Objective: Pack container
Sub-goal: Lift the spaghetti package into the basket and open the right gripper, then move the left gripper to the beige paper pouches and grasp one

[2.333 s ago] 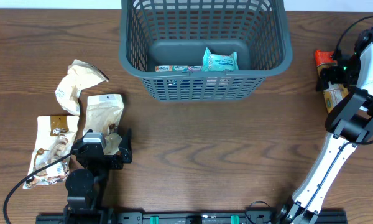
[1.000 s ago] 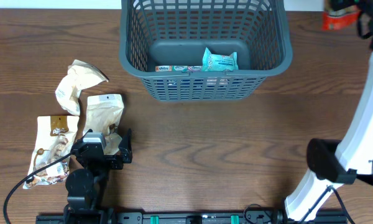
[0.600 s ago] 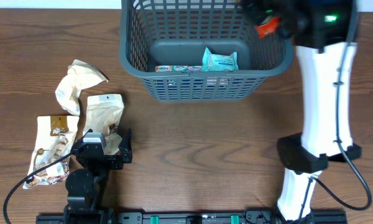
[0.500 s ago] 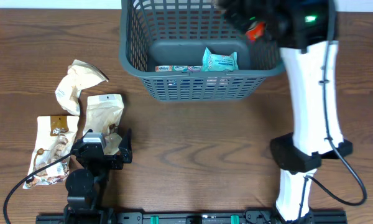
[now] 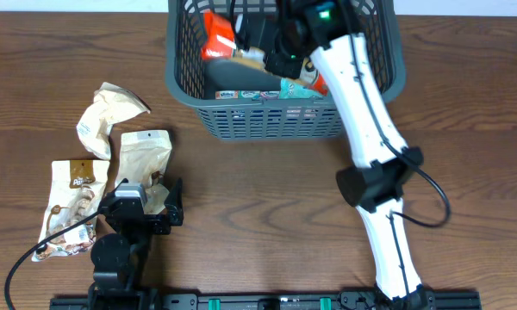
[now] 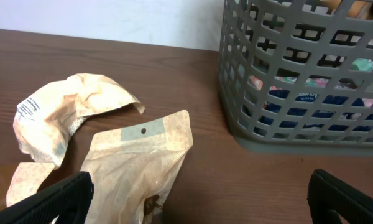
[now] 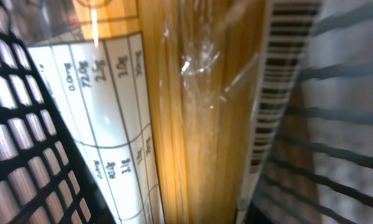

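- The right gripper is inside the container, at the top centre of the overhead frame.
- A spaghetti packet juts left from it, its long axis running roughly left-right along the container's length.
- The packet fills the right wrist view, and the jaws are nearly shut on it.
- The left gripper, jaws apart, rests at the lower left by a beige pouch, well away from the container.
- Half a second ago the packet's orange end was near the container's upper right; now it is at the upper left.
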Controlling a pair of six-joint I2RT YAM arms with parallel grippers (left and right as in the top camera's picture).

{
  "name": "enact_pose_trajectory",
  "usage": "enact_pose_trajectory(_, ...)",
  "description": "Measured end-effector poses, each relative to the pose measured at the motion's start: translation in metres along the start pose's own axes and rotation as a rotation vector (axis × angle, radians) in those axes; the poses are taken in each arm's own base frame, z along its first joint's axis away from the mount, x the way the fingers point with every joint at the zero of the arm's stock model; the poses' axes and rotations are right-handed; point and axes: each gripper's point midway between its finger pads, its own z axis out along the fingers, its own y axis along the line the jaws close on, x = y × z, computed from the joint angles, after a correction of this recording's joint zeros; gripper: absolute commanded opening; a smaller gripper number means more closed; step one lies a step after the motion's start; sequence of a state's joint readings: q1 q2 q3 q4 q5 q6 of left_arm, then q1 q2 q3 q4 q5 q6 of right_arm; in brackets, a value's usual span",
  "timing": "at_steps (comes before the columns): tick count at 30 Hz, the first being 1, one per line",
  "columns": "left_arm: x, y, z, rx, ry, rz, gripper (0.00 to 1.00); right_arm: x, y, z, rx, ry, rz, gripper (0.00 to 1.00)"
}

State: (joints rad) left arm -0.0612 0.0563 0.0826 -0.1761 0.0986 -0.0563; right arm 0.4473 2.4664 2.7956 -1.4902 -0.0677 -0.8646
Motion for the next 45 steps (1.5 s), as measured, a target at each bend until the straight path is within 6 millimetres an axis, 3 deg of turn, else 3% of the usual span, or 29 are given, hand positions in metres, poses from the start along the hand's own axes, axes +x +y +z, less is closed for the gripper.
enact_pose_trajectory(1,0.0,0.0,0.0,0.0,0.0,0.0,0.99,0.005,0.002,0.011,-0.014,0.025,0.0,0.21)
enact_pose_trajectory(4,0.0,0.0,0.0,0.0,0.0,0.0,0.99,0.013,0.002,0.027,-0.027,0.062,0.007,0.33)
enact_pose_trajectory(7,0.0,0.0,0.0,0.0,0.0,0.0,0.99,0.012,0.001,0.027,-0.024,0.056,0.013,0.48)
enact_pose_trajectory(9,0.0,0.0,0.0,0.0,0.0,0.0,0.99,0.009,-0.002,0.022,-0.012,0.042,0.021,0.79)
enact_pose_trajectory(12,0.0,0.0,0.0,0.0,0.0,0.0,0.98,0.006,-0.003,0.015,0.0,0.028,0.025,0.87)
enact_pose_trajectory(13,0.0,0.0,0.0,0.0,0.0,0.0,0.99,0.004,-0.005,0.01,0.009,0.02,0.027,0.99)
enact_pose_trajectory(16,0.0,0.0,0.0,0.0,0.0,0.0,0.99,-0.006,-0.015,-0.015,0.07,-0.034,0.027,0.99)
enact_pose_trajectory(18,0.0,0.0,0.0,0.0,0.0,0.0,0.99,-0.016,-0.029,-0.046,0.15,-0.101,0.027,0.99)
enact_pose_trajectory(20,0.0,0.0,0.0,0.0,0.0,-0.006,0.99,-0.023,-0.048,-0.093,0.254,-0.184,0.046,0.99)
enact_pose_trajectory(23,0.004,0.001,-0.003,-0.007,0.041,-0.021,0.99,-0.011,-0.082,-0.187,0.453,-0.323,0.146,0.99)
enact_pose_trajectory(24,0.004,0.001,-0.006,-0.016,0.069,-0.026,0.98,0.002,-0.093,-0.221,0.522,-0.362,0.201,0.99)
enact_pose_trajectory(27,-0.016,0.005,-0.02,-0.063,0.136,-0.03,0.99,0.078,-0.119,-0.319,0.728,-0.423,0.44,0.99)
enact_pose_trajectory(29,-0.043,0.007,-0.031,-0.103,0.171,-0.028,0.99,0.139,-0.124,-0.364,0.833,-0.415,0.624,0.99)
enact_pose_trajectory(31,-0.073,0.01,-0.038,-0.143,0.201,-0.027,0.99,0.188,-0.119,-0.381,0.868,-0.381,0.785,0.99)
enact_pose_trajectory(34,-0.117,0.015,-0.041,-0.207,0.28,-0.031,0.99,0.24,-0.109,-0.372,0.824,-0.317,0.989,0.99)
enact_pose_trajectory(37,-0.146,0.021,-0.035,-0.262,0.417,-0.037,0.99,0.279,-0.102,-0.339,0.715,-0.238,1.155,0.99)
enact_pose_trajectory(41,-0.153,0.027,-0.021,-0.308,0.641,-0.04,0.99,0.316,-0.099,-0.285,0.559,-0.123,1.304,0.99)
enact_pose_trajectory(45,-0.137,0.031,0.002,-0.324,0.819,-0.039,0.98,0.335,-0.099,-0.23,0.416,-0.034,1.379,0.99)
